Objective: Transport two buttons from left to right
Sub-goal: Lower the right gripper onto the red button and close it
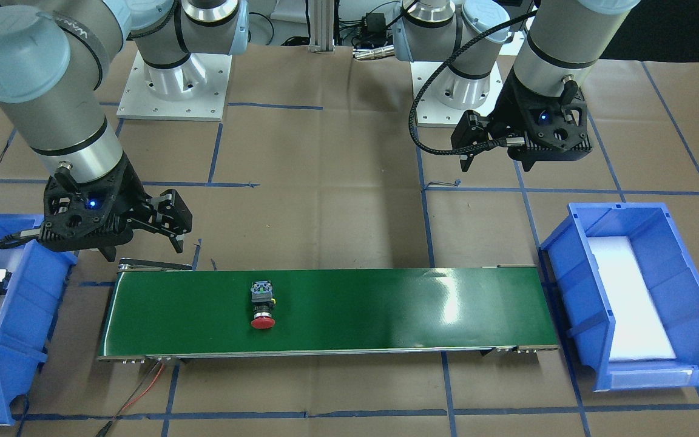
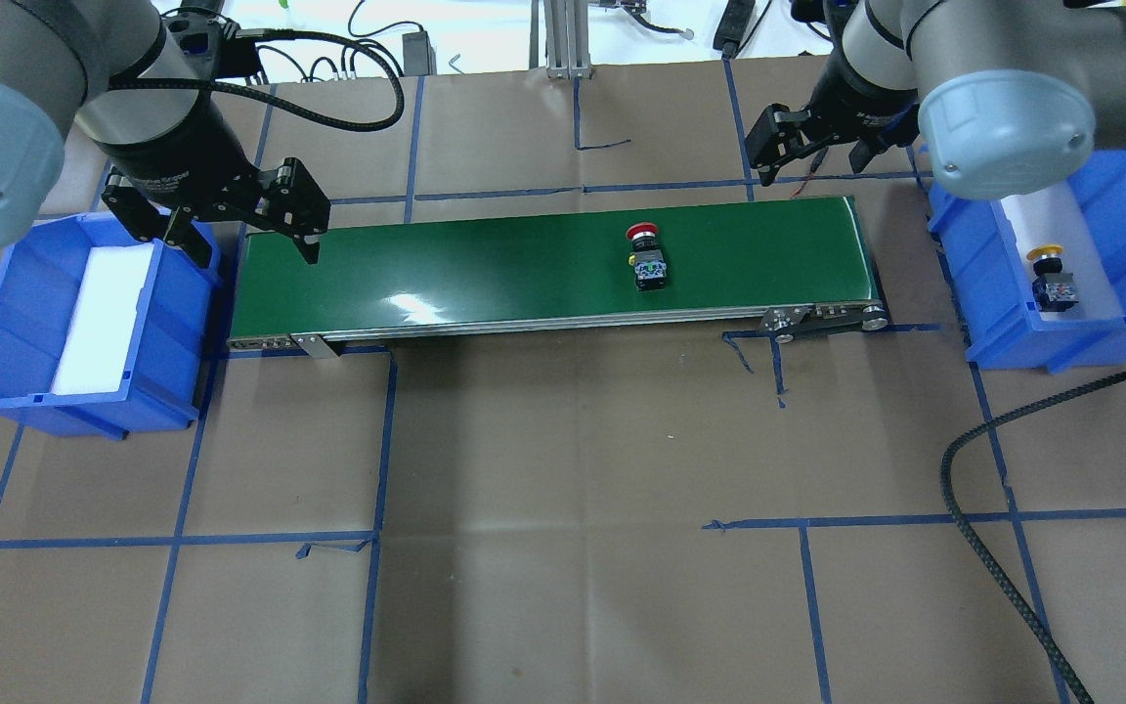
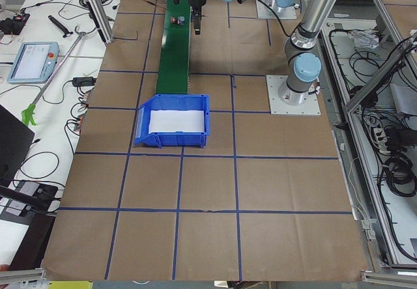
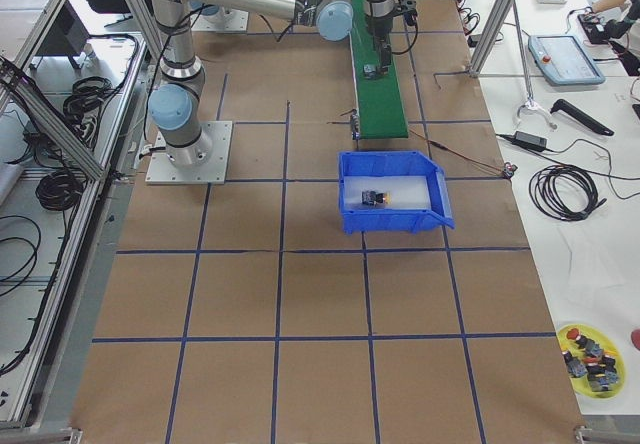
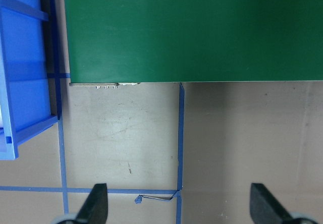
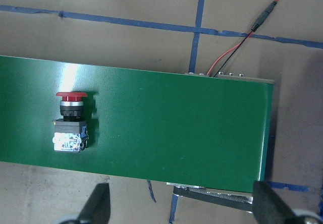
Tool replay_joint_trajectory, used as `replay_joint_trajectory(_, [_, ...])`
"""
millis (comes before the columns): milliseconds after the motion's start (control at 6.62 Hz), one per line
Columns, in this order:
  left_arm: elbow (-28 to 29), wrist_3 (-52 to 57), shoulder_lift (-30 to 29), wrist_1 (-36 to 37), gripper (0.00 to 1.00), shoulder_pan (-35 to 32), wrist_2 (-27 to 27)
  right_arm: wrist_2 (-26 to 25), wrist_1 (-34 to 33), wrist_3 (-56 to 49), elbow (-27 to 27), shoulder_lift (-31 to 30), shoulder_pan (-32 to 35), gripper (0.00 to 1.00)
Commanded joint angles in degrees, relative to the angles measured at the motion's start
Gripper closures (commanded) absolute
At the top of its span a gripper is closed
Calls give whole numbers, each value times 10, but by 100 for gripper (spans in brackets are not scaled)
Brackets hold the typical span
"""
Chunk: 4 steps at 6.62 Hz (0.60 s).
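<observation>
**Red button on the belt, yellow one in the right bin**

Both arms are up off the desk (image 2: 563, 489) and neither one has hold of anything

The red button (image 2: 646, 259) is lying on its side on the green belt (image 2: 485, 264), in the right half, a fair bit short of the right end. Its cap points at the far edge, away from the robot, with the blocky body behind it. The right wrist cam has it clear as day, off to one side of the jaws and not between them

The yellow button (image 2: 1052, 276) is in the right bin (image 2: 1061, 342), also on its side, resting on the white pad (image 2: 1101, 254) with its cap pointing away from the robot too

The right jaws are spread wide with nothing between them. They hang near the belt's right end, well apart from the red button and above it

The left jaws are also wide apart with nothing in them, sitting up over the paper on the robot's side of the belt's left end, right next to the left bin (image 2: 172, 323). That bin has a white pad (image 2: 99, 318) in the bottom. Their wrist cam just looks down on the end of the belt, a bit of blue bin wall and the brown paper with blue tape lines

A thin red and black wire (image 6: 237, 47) runs off the belt's right end
</observation>
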Motion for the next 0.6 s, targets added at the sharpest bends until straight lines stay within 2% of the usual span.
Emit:
replay_joint_trajectory(0, [1, 0, 0, 0, 0, 0, 0, 0, 0, 5, 4, 2, 0, 0])
replay_joint_trajectory(453, [0, 1, 0, 0, 0, 1, 0, 2, -2, 5, 25, 5, 0, 0])
